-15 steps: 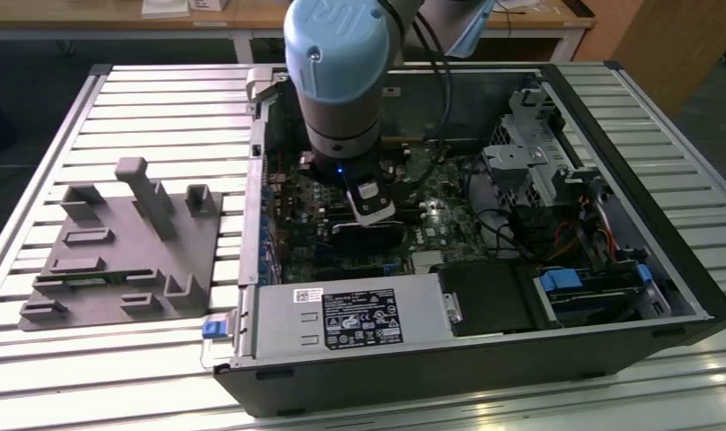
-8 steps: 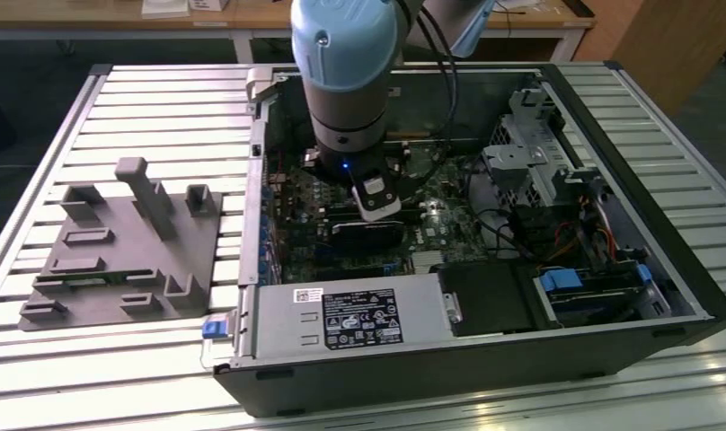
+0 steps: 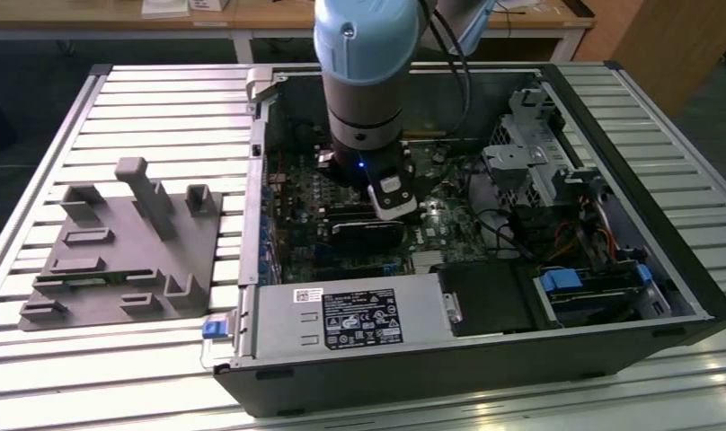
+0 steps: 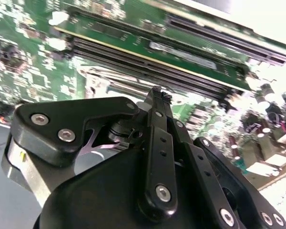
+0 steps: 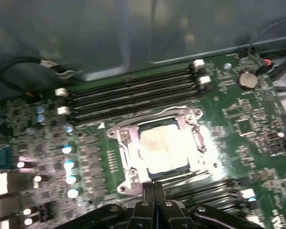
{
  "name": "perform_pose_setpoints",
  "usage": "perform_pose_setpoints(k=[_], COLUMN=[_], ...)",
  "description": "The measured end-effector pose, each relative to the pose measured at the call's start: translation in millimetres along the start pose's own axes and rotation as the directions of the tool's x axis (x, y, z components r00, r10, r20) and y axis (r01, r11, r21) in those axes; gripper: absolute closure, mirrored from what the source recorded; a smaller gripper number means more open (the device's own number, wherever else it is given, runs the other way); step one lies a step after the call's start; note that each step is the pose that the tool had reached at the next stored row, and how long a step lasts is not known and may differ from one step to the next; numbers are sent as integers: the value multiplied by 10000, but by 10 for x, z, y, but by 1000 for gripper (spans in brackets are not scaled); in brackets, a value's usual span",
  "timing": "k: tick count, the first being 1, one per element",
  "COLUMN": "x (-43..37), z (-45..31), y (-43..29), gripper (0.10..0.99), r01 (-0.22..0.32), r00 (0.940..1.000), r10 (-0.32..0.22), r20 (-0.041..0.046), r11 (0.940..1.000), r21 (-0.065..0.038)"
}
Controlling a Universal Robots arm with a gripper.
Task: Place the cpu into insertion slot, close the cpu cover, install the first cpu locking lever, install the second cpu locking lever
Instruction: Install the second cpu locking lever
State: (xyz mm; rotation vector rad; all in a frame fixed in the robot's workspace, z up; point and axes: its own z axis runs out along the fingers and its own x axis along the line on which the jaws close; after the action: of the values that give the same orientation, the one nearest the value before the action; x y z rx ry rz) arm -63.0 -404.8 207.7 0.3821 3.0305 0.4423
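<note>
In the first wrist view the cpu (image 5: 163,147), a dull silver square, lies in the insertion slot (image 5: 199,139) on the green board. The cpu cover (image 5: 128,160), a silvery frame, lies flat around it, and the chip shows through its window. A thin lever rod (image 5: 193,177) runs along the socket side nearest my fingertips. My gripper (image 5: 155,190) hovers just off that side, its black fingers pressed together with nothing visible between them. The second wrist view shows the gripper (image 4: 157,94) above the board. In the exterior view the gripper (image 3: 393,211) is down inside the open computer case.
Long black memory slots (image 5: 133,93) run beside the socket, with a row of capacitors (image 5: 69,164) on another side. A black card (image 3: 366,229), the power supply (image 3: 351,319) and a drive cage (image 3: 543,171) crowd the case. A grey fixture (image 3: 123,242) sits at the exterior view's left.
</note>
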Motion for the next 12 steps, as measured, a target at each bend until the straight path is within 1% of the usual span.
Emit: perform_pose_setpoints(k=[3, 5, 9, 10, 11, 12], x=[-81, -97, -59, -49, -41, -36], z=[9, 20, 70, 83, 94, 102], y=[25, 62, 223, 261, 288, 309], gripper=[980, 980, 980, 980, 980, 980], r01=[-4, -5, 10, 17, 25, 38], r00=[10000, 10000, 10000, 10000, 10000, 9999], r10=[4, 5, -11, -19, -29, -45], r20=[8, 12, 46, 65, 94, 131], r11=[10000, 10000, 9997, 9995, 9991, 9983], r21=[63, 96, 228, 312, 428, 582])
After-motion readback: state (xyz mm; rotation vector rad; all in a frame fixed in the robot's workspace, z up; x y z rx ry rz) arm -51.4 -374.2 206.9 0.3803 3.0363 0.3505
